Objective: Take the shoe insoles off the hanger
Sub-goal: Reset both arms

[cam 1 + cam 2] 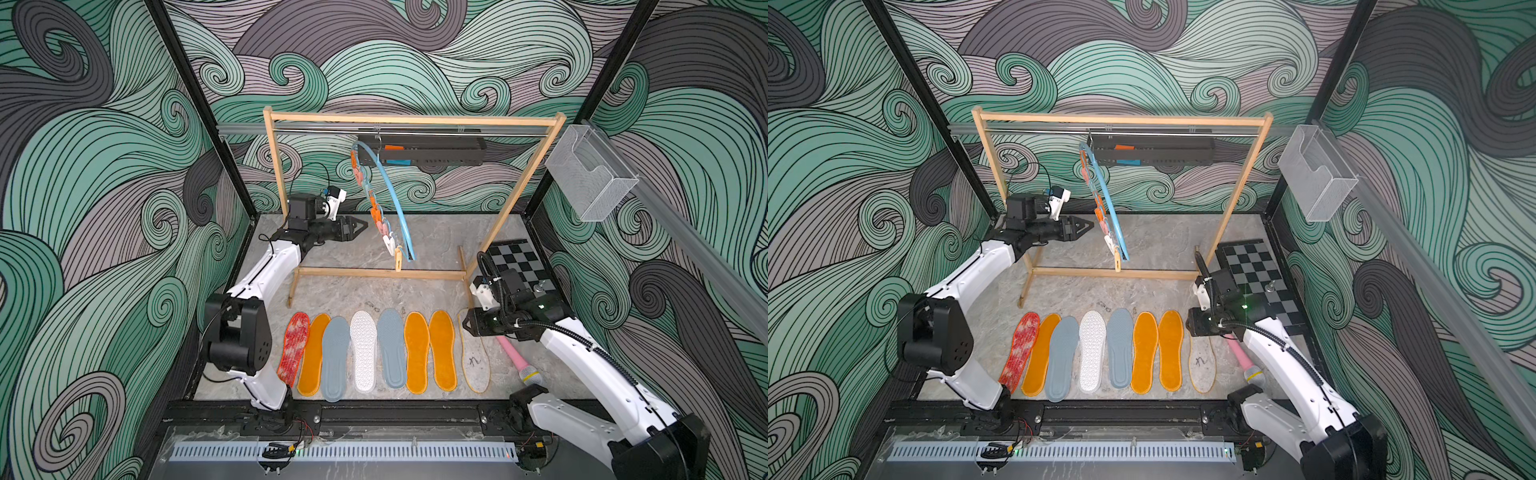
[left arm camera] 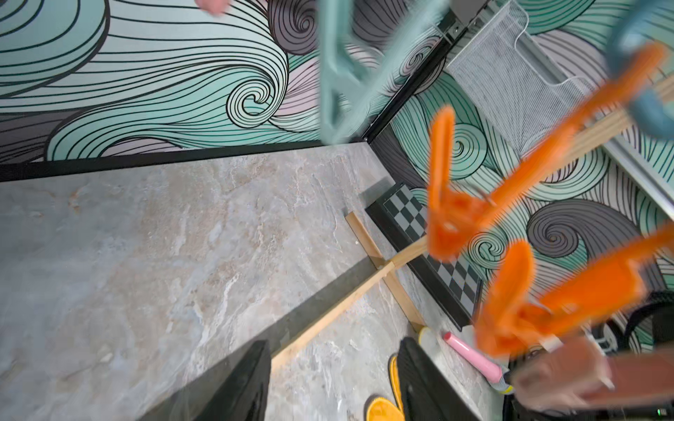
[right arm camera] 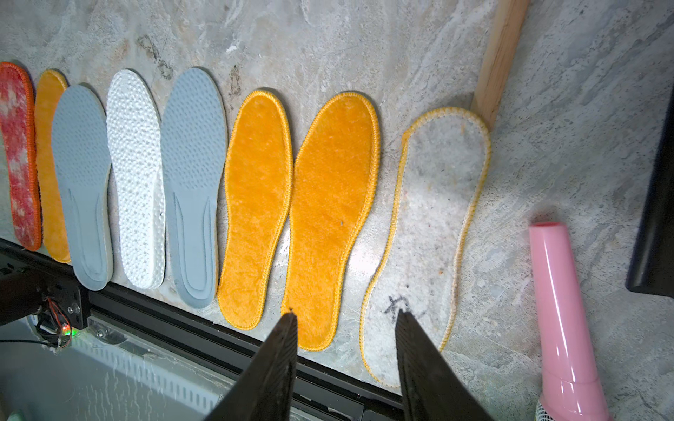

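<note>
The marble tabletop (image 1: 415, 241) carries a wooden rack (image 1: 411, 120) at the back. The blue hanger (image 1: 390, 195) hangs by its hook from the rack's rod, tipped steeply so that one end sits low, near the rack's bottom bar. No insole is on the hanger. All eight insoles (image 1: 363, 351) lie flat in a row along the front edge of the tabletop, so the task looks done and what remains is to get clear cleanly. The left fingers (image 1: 357, 226) are raised just beside the hanger, spread apart and gripping nothing. A careless pull-away could catch the hanger, drag its hook off the rod or tug the light rack askew. The right fingers (image 3: 281, 364) hang above the heel end of the felt insole (image 3: 434, 218), parted with nothing between them. A dip there could push that insole out of line or into the neighbouring orange one. The red insole (image 1: 294, 349) at the other end of the row lies close to the left arm's lower link, so a sweep of that arm might shift it. A pink stick (image 1: 513, 353) beside the felt insole could roll if bumped. The clips (image 2: 452, 222) all look empty; the wrist view blurs them.
</note>
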